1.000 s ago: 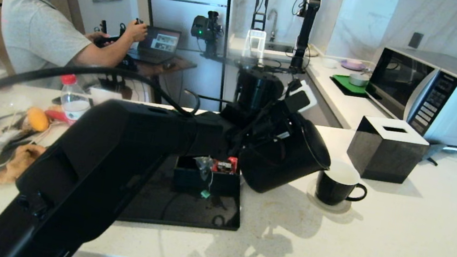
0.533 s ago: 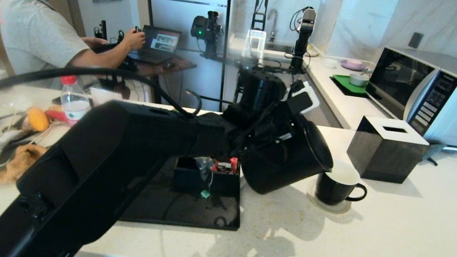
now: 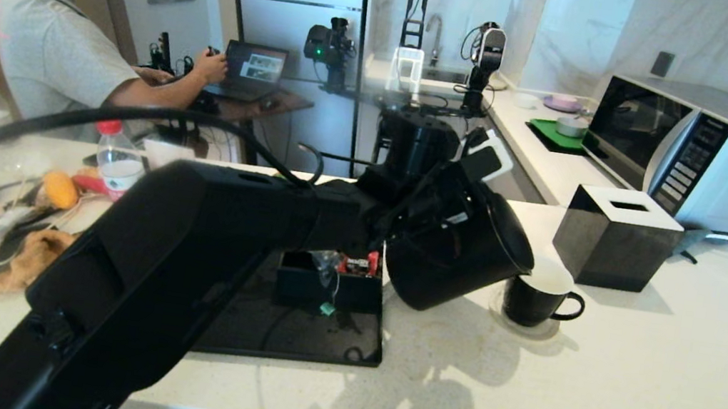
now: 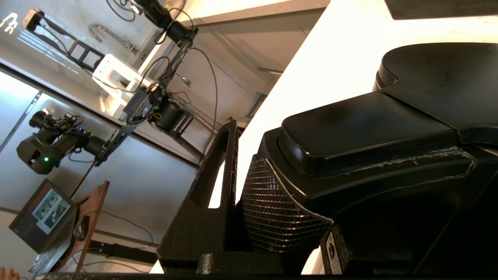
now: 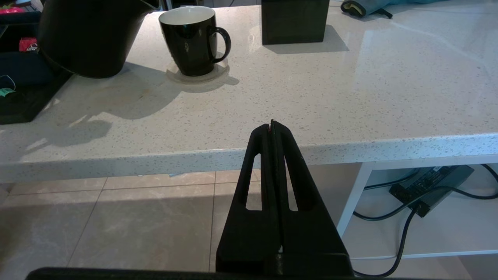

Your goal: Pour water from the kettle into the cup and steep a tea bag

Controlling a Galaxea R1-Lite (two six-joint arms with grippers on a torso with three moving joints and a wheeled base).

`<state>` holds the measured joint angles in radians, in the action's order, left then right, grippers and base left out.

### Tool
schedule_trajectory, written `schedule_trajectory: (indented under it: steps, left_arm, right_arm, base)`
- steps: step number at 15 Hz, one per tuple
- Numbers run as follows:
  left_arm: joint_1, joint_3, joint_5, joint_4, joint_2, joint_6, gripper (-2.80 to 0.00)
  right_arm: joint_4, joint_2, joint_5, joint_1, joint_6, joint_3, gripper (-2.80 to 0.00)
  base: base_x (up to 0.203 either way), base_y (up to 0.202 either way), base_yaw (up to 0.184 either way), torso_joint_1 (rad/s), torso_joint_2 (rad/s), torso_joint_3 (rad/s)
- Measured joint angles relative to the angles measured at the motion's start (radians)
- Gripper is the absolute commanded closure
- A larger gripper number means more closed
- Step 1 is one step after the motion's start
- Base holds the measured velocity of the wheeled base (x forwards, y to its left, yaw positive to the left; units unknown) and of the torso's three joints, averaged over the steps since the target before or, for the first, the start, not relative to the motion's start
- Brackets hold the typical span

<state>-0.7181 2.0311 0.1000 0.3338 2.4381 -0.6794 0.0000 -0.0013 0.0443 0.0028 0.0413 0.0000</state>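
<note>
**Kettle tipped over the cup, left hand on its handle**

Nearest the robot, the right hand (image 5: 272, 126) hangs parked below the table's (image 3: 597, 384) front edge, over the tiled floor, its two fingers pressed flat together and empty.

On the table, at about 9 o'clock from the cup, a flat black tray (image 3: 301, 336) carries a small black box (image 3: 323, 285). The tea bag (image 3: 327, 260) sits at the box's rim, its string hanging down the front to a teal tag (image 3: 325, 308); a red sachet (image 3: 355, 264) lies in the box beside it.

Above the tray's far end the left arm reaches across, and the left hand (image 3: 441, 198) grips the kettle (image 3: 454, 254) by its loop handle, fingers partly closed around it. The kettle is tilted, top leaning toward 3 o'clock, its spout end just over the cup's rim, its base off the table.

The cup (image 3: 538, 295) stands upright on a round coaster (image 3: 523, 326), handle pointing to 3 o'clock, white inside showing.

Farther back, toward 1 o'clock from the cup, stands a black tissue box (image 3: 615, 238), and beyond it a microwave (image 3: 704, 151).
</note>
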Motion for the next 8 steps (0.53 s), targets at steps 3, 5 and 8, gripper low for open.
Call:
schedule_trajectory:
  steps: [3, 5, 8]
  left_arm:
    - [-0.001, 0.000, 0.000, 0.000, -0.003, 0.000, 0.00]
    - [-0.001, 0.000, 0.000, 0.000, -0.004, 0.000, 0.00]
    - [-0.001, 0.000, -0.001, 0.000, -0.004, 0.000, 0.00]
  right_arm:
    - [0.000, 0.000, 0.000, 0.000, 0.000, 0.000, 0.00]
    - [0.000, 0.000, 0.000, 0.000, 0.000, 0.000, 0.00]
    - [0.000, 0.000, 0.000, 0.000, 0.000, 0.000, 0.00]
  base:
    - [0.000, 0.000, 0.000, 0.000, 0.00, 0.000]
    - [0.000, 0.000, 0.000, 0.000, 0.00, 0.000]
    - [0.000, 0.000, 0.000, 0.000, 0.00, 0.000]
